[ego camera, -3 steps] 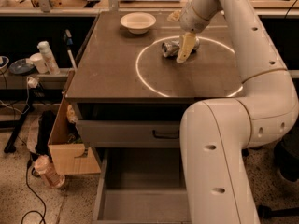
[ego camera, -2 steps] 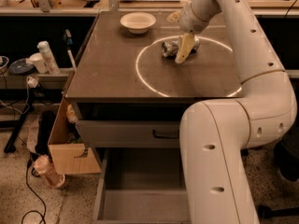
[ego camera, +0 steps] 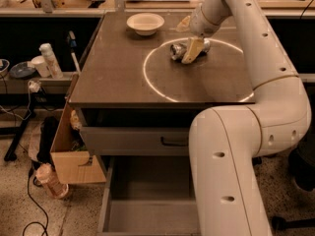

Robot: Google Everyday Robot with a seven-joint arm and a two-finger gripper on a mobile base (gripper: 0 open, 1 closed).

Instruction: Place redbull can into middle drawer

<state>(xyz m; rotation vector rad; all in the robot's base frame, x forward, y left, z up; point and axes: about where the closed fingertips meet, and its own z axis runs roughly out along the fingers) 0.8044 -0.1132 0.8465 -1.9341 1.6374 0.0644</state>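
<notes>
The redbull can [ego camera: 176, 50] is a small silvery can lying on its side on the dark countertop, inside a white ring of light. My gripper [ego camera: 183, 45] is down over the can, open, with one yellowish finger [ego camera: 192, 50] in front of the can and the other behind it. The can rests on the countertop. The middle drawer [ego camera: 147, 193] is pulled out low at the front, a wide grey drawer with a bare flat floor. My white arm hides its right part.
A white round bowl [ego camera: 145, 23] stands at the back of the countertop [ego camera: 113, 77]. A grey drawer front with a black handle [ego camera: 173, 142] sits above the open drawer. A cardboard box [ego camera: 66, 146], bottles and cables are on the left.
The gripper has shifted very slightly at the can. The can and the drawer have not visibly moved.
</notes>
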